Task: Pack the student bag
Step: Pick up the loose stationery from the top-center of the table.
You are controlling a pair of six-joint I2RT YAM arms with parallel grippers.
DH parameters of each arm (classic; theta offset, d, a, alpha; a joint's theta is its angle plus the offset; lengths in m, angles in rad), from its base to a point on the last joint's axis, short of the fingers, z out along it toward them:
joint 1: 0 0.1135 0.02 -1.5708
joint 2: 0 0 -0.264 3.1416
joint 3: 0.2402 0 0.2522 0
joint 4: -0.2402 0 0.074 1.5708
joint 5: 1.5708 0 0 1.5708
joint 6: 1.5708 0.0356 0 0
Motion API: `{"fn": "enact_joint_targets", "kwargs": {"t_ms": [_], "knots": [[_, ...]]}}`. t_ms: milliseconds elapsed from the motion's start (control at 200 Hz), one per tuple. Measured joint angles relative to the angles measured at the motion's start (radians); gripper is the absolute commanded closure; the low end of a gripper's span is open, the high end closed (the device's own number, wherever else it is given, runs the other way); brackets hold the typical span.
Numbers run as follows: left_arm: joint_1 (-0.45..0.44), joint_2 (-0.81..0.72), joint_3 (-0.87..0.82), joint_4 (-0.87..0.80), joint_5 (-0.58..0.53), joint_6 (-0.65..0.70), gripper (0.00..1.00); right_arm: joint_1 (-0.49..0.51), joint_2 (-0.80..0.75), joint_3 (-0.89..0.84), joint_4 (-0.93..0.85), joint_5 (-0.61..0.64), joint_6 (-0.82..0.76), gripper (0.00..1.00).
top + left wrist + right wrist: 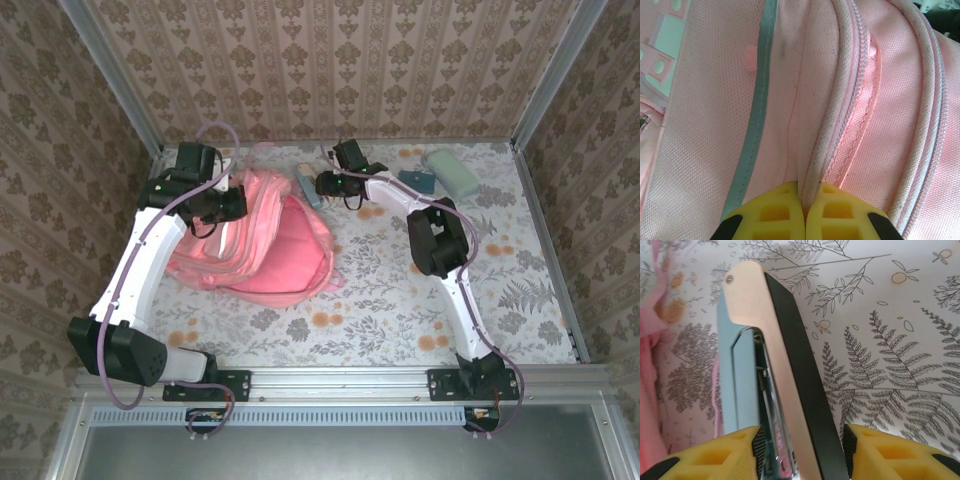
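The student bag (270, 250) lies on the left half of the table (400, 300). The left gripper (804, 197) has its 2 yellow fingers pressed together on a piped zipper edge (837, 100) of the bag, pinching that ridge of fabric. The right gripper (800, 442) is partly open astride a stapler (775, 365) just beside the bag's upper right edge, with pads by its pale blue top on 1 side and its black base on the other.

The step in hand looks like loading the stapler into the bag. To do it well, the left arm should lift the pinched edge up and away from the opposite side of the zipper so that a real mouth opens. How far the zipper is undone cannot be told. The right arm should raise the stapler clear of the table, lead with its narrow end, and let go only once it is well inside — otherwise it may slide off the sloping fabric.
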Motion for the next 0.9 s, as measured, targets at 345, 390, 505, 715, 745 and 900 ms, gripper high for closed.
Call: {"fn": "enact_joint_targets", "kwargs": {"t_ms": [345,390,505,715,745,900], "knots": [[0.000,0.000,0.000,0.000,0.000,0.000,1.00,0.012,0.078,0.114,-0.081,0.016,-0.042,0.74],[0.000,0.000,0.000,0.000,0.000,0.000,1.00,0.013,0.077,0.112,-0.079,0.022,-0.050,0.80],[0.000,-0.003,-0.005,0.000,0.000,0.000,1.00,0.013,0.048,0.062,-0.054,0.033,-0.054,0.88],[0.000,-0.021,-0.024,0.001,0.003,0.000,1.00,0.013,-0.041,-0.078,-0.033,0.055,-0.065,1.00],[0.000,-0.023,-0.027,0.001,0.004,0.000,1.00,0.013,-0.054,-0.098,-0.030,0.058,-0.066,1.00],[0.000,-0.031,-0.034,0.005,0.005,-0.008,1.00,0.013,-0.164,-0.235,-0.032,0.081,-0.064,1.00]]}}
